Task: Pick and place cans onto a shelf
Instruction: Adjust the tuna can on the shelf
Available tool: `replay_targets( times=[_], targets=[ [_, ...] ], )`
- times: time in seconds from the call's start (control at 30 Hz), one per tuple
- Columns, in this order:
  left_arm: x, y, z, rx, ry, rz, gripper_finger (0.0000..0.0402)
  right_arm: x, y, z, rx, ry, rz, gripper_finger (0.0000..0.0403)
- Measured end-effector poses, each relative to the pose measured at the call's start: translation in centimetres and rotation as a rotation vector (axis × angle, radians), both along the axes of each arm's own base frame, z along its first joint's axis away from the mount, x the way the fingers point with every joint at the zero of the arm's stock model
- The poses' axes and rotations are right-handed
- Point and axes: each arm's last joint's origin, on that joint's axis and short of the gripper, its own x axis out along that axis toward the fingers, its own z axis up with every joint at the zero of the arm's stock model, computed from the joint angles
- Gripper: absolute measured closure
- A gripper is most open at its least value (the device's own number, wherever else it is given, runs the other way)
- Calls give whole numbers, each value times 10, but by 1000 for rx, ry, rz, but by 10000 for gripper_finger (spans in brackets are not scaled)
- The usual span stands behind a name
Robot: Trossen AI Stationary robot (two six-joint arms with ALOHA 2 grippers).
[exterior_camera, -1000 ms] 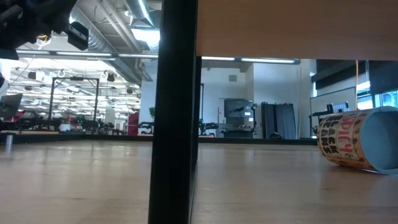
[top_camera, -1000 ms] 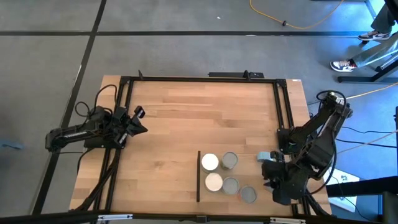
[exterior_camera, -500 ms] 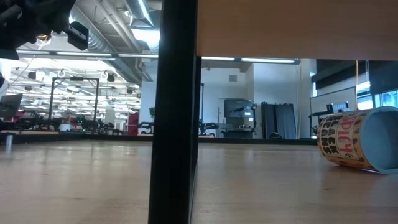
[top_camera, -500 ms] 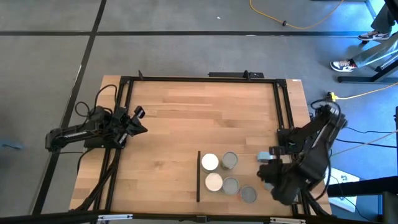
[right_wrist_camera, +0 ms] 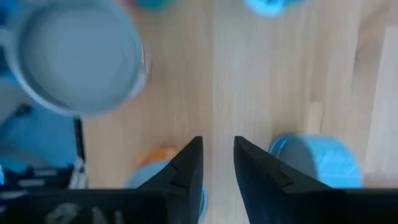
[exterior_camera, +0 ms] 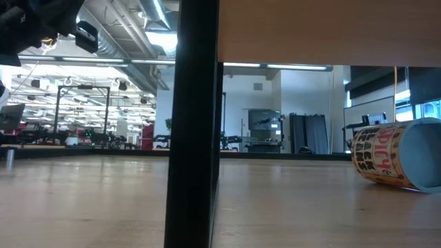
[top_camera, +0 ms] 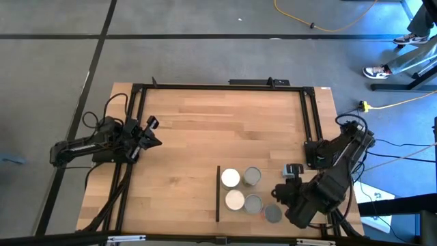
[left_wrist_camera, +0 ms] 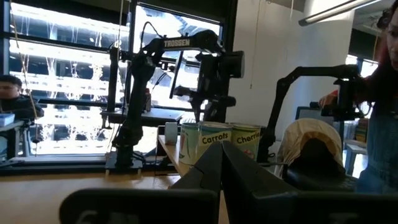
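Right pincer (top_camera: 278, 196) shifted toward cans (top_camera: 253, 203), partly covering nearest can (top_camera: 273, 214)

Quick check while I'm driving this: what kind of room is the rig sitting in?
Probably a robotics lab or workshop. Through the left wrist view, the rig's own right arm stands at the table's far side. The low view shows a big open hall with exposed ceiling ducts, and a yellow cable trails over the grey floor.

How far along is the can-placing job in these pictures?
Not done yet: five cans grouped beside the dark strip. In hand: the right gripper, empty, beside a sixth can. The left gripper waits shut at the table's left. What's left: placing that can.
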Motion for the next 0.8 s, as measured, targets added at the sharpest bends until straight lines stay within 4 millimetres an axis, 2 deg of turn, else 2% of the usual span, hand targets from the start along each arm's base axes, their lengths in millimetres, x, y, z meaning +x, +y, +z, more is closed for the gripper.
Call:
replay_targets(
  times=[0.17,0.37,0.57,0.8],
  targets=[
    [0,0,0,0,0,0,401,5,-4,20,51,-70,-38,323],
    [0,0,0,-3,2,-2,401,4,-10,33,122,-115,-220,341],
    [0,0,0,-3,2,-3,401,2,-13,31,130,-113,-296,362],
    [0,0,0,-1,2,-6,401,3,-14,23,99,-89,-266,387]
  ],
)
